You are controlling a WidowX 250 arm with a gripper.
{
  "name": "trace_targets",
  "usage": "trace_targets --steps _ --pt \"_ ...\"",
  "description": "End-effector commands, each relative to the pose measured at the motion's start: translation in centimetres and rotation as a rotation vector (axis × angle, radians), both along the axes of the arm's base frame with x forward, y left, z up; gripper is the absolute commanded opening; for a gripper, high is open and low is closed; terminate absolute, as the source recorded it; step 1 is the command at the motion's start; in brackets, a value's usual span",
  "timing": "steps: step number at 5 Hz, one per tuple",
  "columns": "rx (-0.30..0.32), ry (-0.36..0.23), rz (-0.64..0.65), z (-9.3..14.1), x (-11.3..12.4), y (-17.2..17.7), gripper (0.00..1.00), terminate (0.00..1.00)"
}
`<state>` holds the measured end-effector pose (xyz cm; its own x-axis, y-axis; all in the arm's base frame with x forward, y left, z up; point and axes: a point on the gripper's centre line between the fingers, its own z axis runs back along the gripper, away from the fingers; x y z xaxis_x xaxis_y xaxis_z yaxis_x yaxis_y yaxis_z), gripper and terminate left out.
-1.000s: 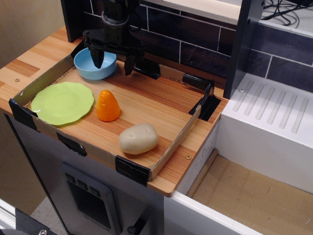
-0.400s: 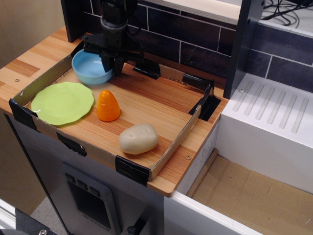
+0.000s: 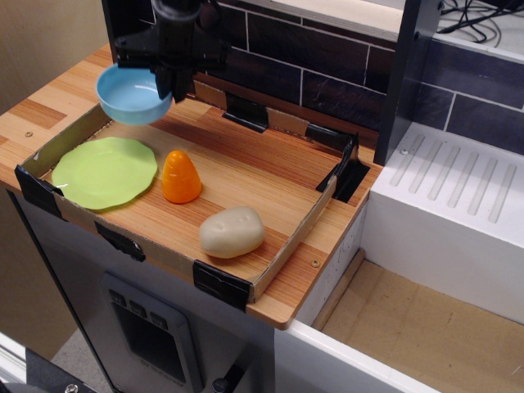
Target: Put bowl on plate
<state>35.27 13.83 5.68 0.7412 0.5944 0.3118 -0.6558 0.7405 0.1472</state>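
i have the gripper (image 3: pixel 169 75) clamped on the right rim of the bowl (image 3: pixel 131 94), one finger inside and one outside as far as i can tell. the bowl is lifted clear of the tray floor and hangs at the far left corner of the tray (image 3: pixel 270 255), slightly tilted, opening up.

hazards from this position:
- rim pinch only. the bowl is smooth and glossy, so it may pivot or slip out of the grasp during travel. cause: one-sided hold with the bowl's weight hanging to the left.
- the plate (image 3: pixel 104 171) lies near the bowl, toward the near left. its scalloped rim sits close to the left cardboard wall; a low approach could catch the bowl on that wall.
- the orange cone (image 3: pixel 180 177) stands just beside the plate's right edge. the gripper is on the bowl's right side, so on descent the fingers may strike the cone and topple it.
- an off-centre release would leave the bowl tipped on the plate's rim.

containers:
- bowl: appears empty.
- plate: nothing on it.
- tray: holds the plate, the orange cone and a beige potato-shaped object (image 3: pixel 232 232) near the front edge, well apart from the plate.
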Motion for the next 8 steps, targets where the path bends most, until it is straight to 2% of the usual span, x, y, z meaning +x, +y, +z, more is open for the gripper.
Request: trace_targets --steps 1,3,4,6,8 --pt "-0.008 -0.098 0.15 2.5 -1.4 -0.8 0.0 0.0" --pt "-0.12 -0.102 0.351 0.8 -3.8 -1.4 0.0 0.0" --pt "-0.131 -0.14 0.423 0.1 -3.6 -1.2 0.0 0.0" --pt "-0.128 -0.176 0.437 0.3 -3.3 0.4 0.0 0.0" --pt "-0.131 -0.165 0.436 0.1 -4.4 1.9 0.0 0.0"
